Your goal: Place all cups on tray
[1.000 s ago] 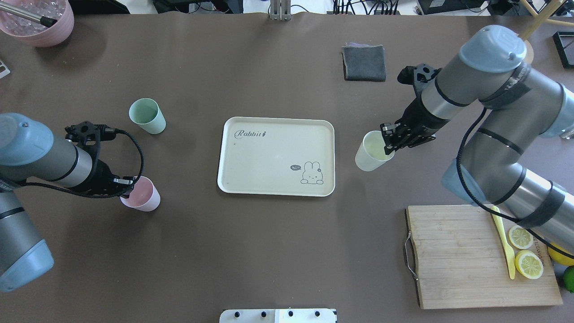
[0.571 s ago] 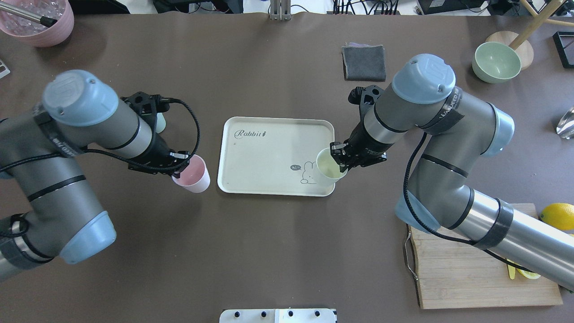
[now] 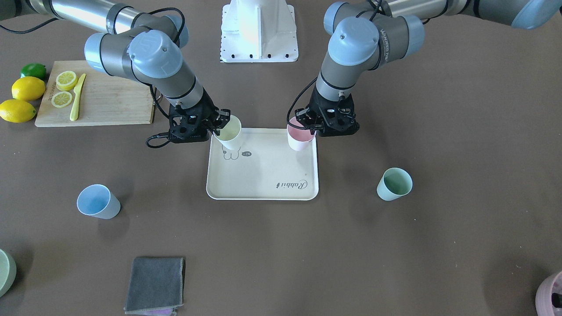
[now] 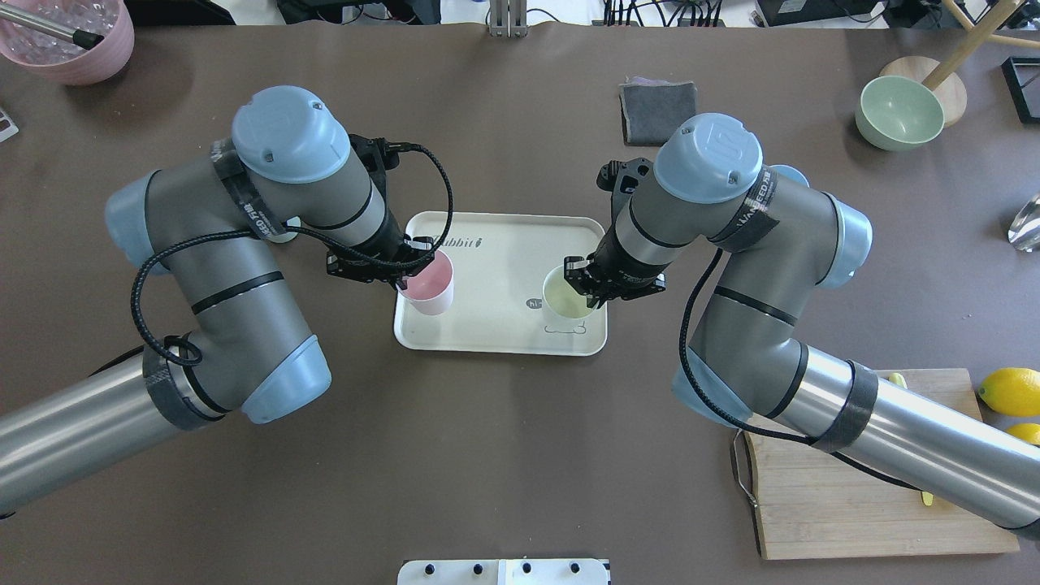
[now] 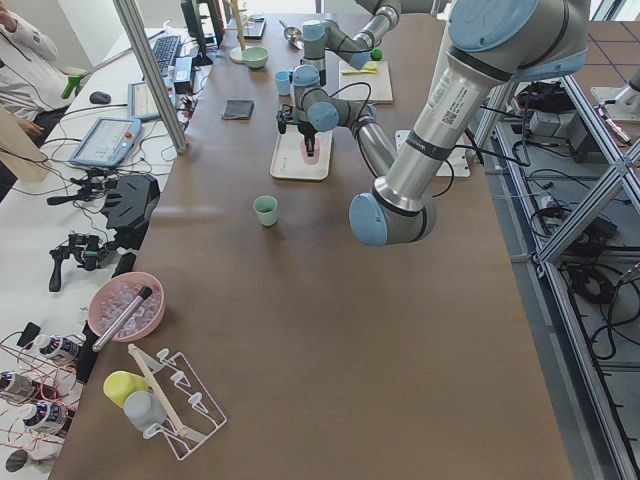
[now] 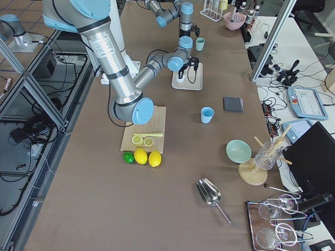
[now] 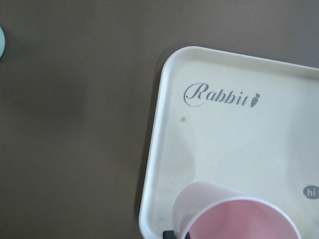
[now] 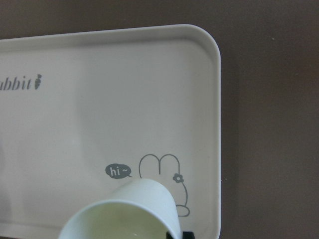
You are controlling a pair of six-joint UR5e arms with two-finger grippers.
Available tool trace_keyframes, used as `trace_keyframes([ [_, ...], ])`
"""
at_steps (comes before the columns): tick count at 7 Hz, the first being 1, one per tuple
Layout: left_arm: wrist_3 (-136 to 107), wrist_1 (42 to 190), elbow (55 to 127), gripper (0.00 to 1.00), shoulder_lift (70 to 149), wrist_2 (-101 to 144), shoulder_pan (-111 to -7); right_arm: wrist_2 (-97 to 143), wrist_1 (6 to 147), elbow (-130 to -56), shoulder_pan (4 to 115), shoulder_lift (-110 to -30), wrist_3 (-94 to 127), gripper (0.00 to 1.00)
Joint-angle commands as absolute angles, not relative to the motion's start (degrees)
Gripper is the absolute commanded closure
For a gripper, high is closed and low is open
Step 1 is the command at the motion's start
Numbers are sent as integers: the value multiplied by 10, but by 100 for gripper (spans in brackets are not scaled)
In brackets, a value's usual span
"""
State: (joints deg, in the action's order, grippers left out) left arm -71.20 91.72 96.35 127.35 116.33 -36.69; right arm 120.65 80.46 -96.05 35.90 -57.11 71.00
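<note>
The cream "Rabbit" tray (image 4: 496, 268) lies mid-table, also in the front view (image 3: 263, 175). My left gripper (image 4: 406, 272) is shut on the pink cup (image 4: 429, 280), held slightly tilted over the tray's left side (image 7: 234, 219). My right gripper (image 4: 587, 284) is shut on the pale yellow cup (image 4: 567, 294), held over the rabbit drawing at the tray's right side (image 8: 124, 214). The mint green cup (image 3: 394, 184) stands on the table to the tray's left, mostly hidden by my left arm in the overhead view. The light blue cup (image 3: 97, 202) stands on the table far right.
A wooden cutting board (image 3: 105, 96) with lemon slices and a yellow knife sits near right, lemons (image 3: 27, 88) beside it. A grey cloth (image 4: 658, 110) lies beyond the tray. A green bowl (image 4: 898, 112) is far right, a pink bowl (image 4: 69, 36) far left.
Both arms swung inward with their cups: the pink cup went from the left table area to over the tray's left side, the yellow cup from the tray's right edge further onto it.
</note>
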Motion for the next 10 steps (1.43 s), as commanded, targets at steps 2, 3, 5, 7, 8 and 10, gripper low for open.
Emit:
trace_keyframes([
  [2, -727, 963, 921, 92, 1281, 1141, -350, 1208, 809, -966, 371, -569, 707, 0],
  [3, -725, 963, 922, 17, 1278, 1141, -351, 1275, 810, -988, 427, -579, 705, 0],
  [5, -721, 956, 955, 2, 1271, 1143, -374, 1367, 810, -997, 563, -646, 574, 0],
  [7, -645, 922, 996, 2, 1246, 1148, -419, 1366, 811, -954, 629, -691, 434, 0],
  [8, -585, 891, 1011, 2, 1236, 1149, -447, 1351, 810, -921, 631, -688, 416, 2],
  [10, -512, 883, 1007, 2, 1214, 1183, -502, 1313, 804, -857, 624, -675, 407, 17],
])
